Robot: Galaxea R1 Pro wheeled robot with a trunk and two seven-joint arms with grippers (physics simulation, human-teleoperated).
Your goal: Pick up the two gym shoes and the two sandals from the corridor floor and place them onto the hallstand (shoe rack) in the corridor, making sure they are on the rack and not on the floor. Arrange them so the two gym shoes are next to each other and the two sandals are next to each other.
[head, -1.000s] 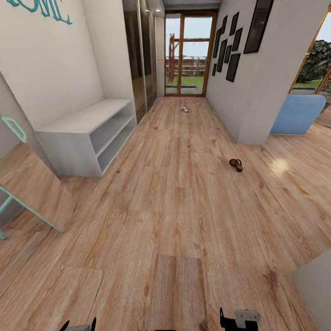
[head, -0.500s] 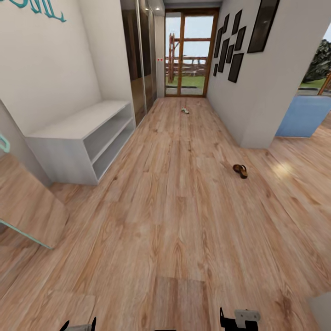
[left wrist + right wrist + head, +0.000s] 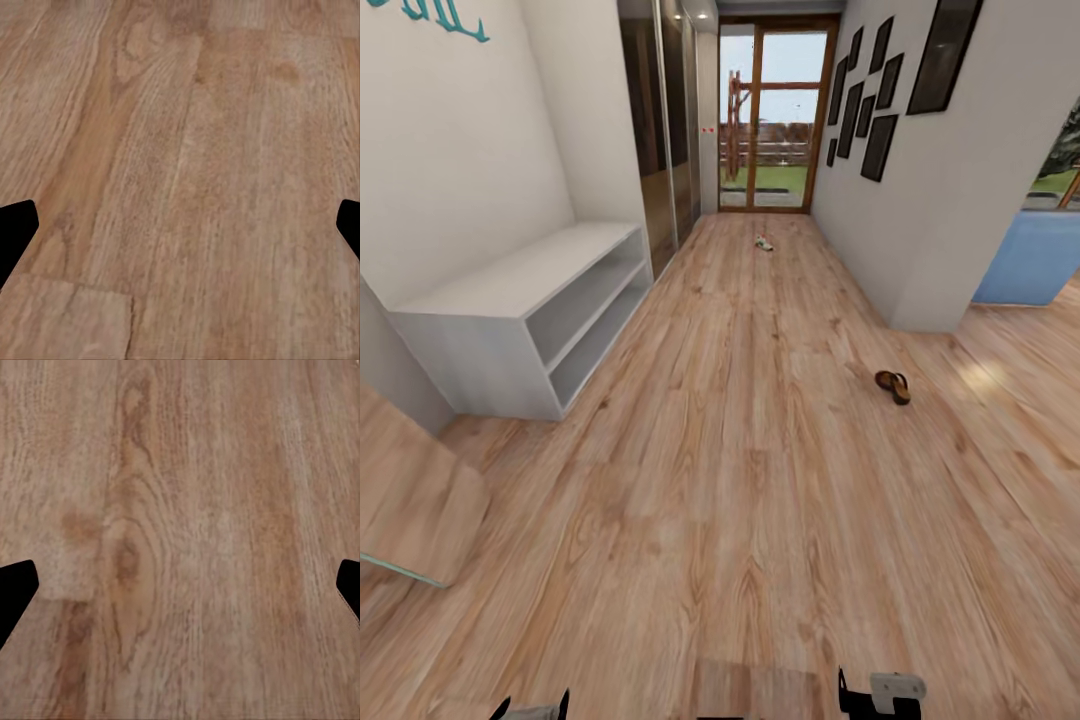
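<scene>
The light grey hallstand (image 3: 510, 285) stands against the left wall, with nothing on its bench top or its two open shelves. One dark brown sandal (image 3: 893, 386) lies on the corridor floor (image 3: 740, 480) to the right, near the wall corner. Far down the corridor, a small white gym shoe (image 3: 763, 243) lies on the floor before the glass door. My left gripper (image 3: 531, 708) and right gripper (image 3: 875, 697) peek in at the bottom edge of the head view. Over bare planks, the left gripper (image 3: 180, 229) and the right gripper (image 3: 180, 589) are both open and hold nothing.
A wooden-topped piece of furniture with a mint frame sits at the near left. A white wall corner (image 3: 935, 260) juts in on the right, with a blue piece of furniture (image 3: 1035, 260) behind it. Dark wardrobe doors (image 3: 660, 130) line the left beyond the hallstand.
The whole head view has shifted: the camera has advanced down the corridor, so hallstand and sandal sit lower and nearer. The shoes themselves have not moved. Both grippers keep their pose.
</scene>
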